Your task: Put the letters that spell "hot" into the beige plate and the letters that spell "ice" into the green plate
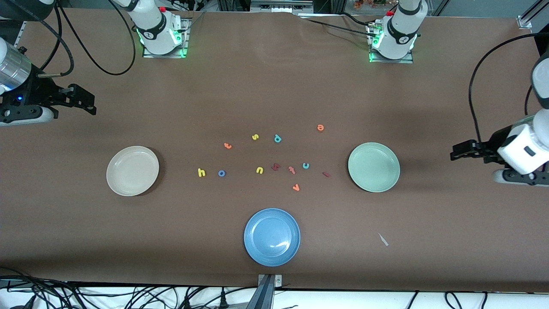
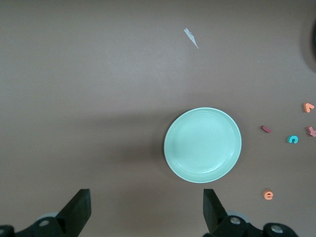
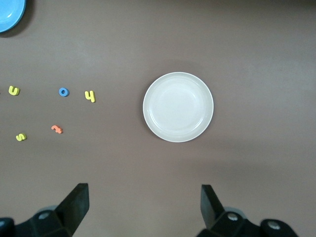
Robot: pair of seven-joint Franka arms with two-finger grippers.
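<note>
The beige plate [image 1: 132,171] [image 3: 178,107] lies empty toward the right arm's end of the table. The green plate [image 1: 374,167] [image 2: 202,144] lies empty toward the left arm's end. Between them lie the yellow h [image 1: 201,172] [image 3: 90,96], blue o [image 1: 221,173] [image 3: 63,92], orange t [image 1: 227,146] [image 3: 57,129], dark red i [image 1: 326,174] [image 2: 266,129], teal c [image 1: 306,165] [image 2: 293,139] and orange e [image 1: 320,127] [image 2: 268,195]. My right gripper [image 1: 88,102] [image 3: 144,210] hangs open over bare table past the beige plate. My left gripper [image 1: 456,152] [image 2: 146,212] hangs open past the green plate.
A blue plate [image 1: 272,237] sits nearest the front camera. Other letters lie among the task's own: yellow s [image 1: 255,137], teal p [image 1: 277,138], yellow u [image 1: 259,170], a dark red angular letter [image 1: 276,167], pinkish-red t [image 1: 292,170], orange v [image 1: 296,187]. A pale scrap [image 1: 383,239] lies near the front edge.
</note>
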